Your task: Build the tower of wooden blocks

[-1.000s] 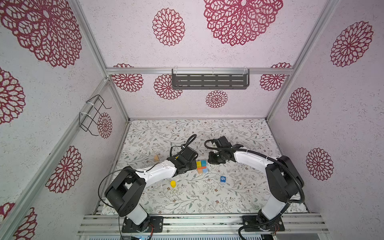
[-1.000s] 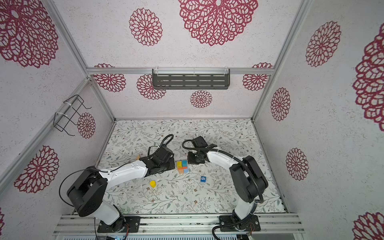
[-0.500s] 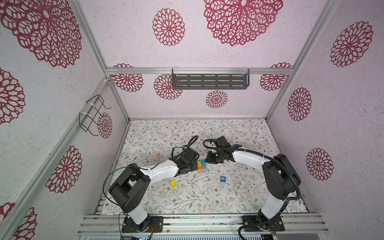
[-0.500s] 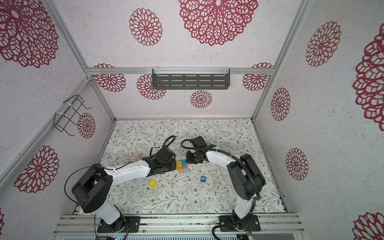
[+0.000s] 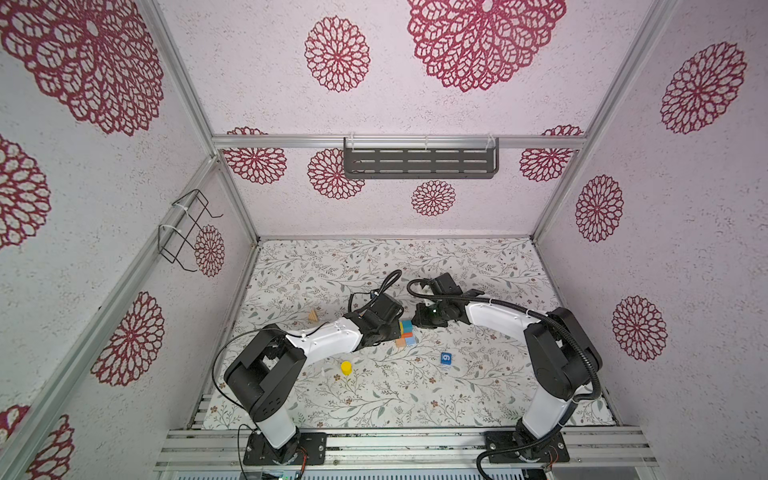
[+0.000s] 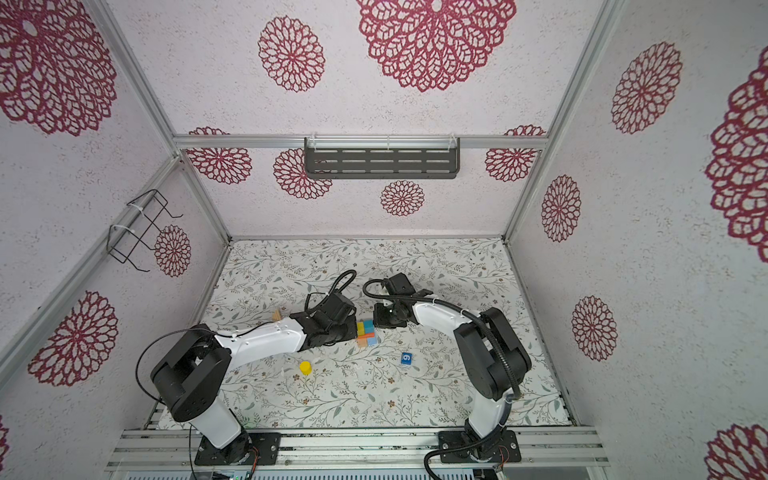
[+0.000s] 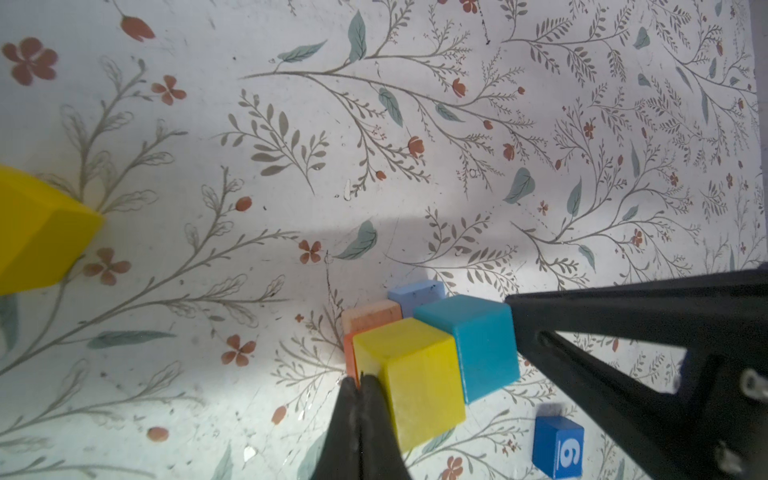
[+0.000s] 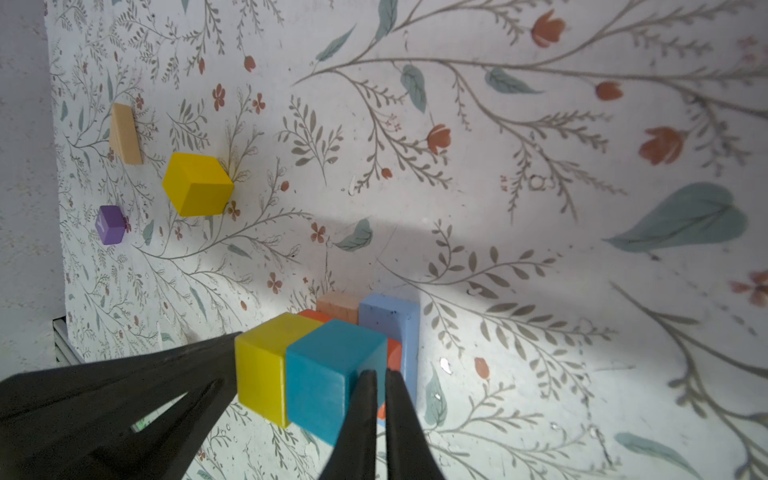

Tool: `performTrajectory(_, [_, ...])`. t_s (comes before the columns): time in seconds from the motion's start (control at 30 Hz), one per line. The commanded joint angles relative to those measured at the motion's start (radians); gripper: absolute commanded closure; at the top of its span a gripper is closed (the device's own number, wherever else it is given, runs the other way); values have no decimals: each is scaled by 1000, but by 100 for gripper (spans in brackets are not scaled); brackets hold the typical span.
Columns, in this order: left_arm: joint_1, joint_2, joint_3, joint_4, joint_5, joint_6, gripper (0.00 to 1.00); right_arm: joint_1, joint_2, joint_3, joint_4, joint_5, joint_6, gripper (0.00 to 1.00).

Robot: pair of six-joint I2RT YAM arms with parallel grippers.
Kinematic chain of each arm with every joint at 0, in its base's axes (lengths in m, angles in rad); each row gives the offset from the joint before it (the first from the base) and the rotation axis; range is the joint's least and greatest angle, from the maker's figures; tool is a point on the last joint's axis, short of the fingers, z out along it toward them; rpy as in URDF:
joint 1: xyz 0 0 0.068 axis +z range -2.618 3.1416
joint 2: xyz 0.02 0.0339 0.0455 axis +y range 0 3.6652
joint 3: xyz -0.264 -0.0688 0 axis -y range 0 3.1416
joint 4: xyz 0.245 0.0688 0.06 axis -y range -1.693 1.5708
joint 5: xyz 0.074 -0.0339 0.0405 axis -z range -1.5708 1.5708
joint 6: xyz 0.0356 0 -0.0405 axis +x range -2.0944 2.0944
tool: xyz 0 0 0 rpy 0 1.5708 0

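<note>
Tower (image 5: 405, 334) mid-desk: I count three tiers, yellow cube (image 7: 411, 374), teal cube (image 7: 478, 340) topmost | left pincer (image 7: 360, 380), right pincer (image 8: 380, 374) clenched, empty | unstacked: yellow cylinder (image 5: 346, 367), blue cube (image 5: 445, 358)

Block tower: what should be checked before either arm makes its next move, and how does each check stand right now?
1. Top layer: the yellow cube and teal cube sit side by side, touching: ok.
2. Lower layers squarely under them: cannot tell; the orange brick and light blue brick are partly hidden.
3. The left gripper is shut and empty, tips at the yellow cube: ok.
4. The right gripper is shut and empty, tips at the teal cube: ok.
5. Spare blocks free: the blue numbered cube and loose yellow block lie apart on the mat: ok.
</note>
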Motion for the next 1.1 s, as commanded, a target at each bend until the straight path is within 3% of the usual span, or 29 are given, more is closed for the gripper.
performTrajectory(0.0, [-21, 22, 26, 24, 3, -16, 100, -1, -27, -10, -6, -4, -1, 89])
performTrajectory(1.07, [-24, -28, 0, -19, -36, -16, 100, 12, -35, -36, 31, -40, 9, 88])
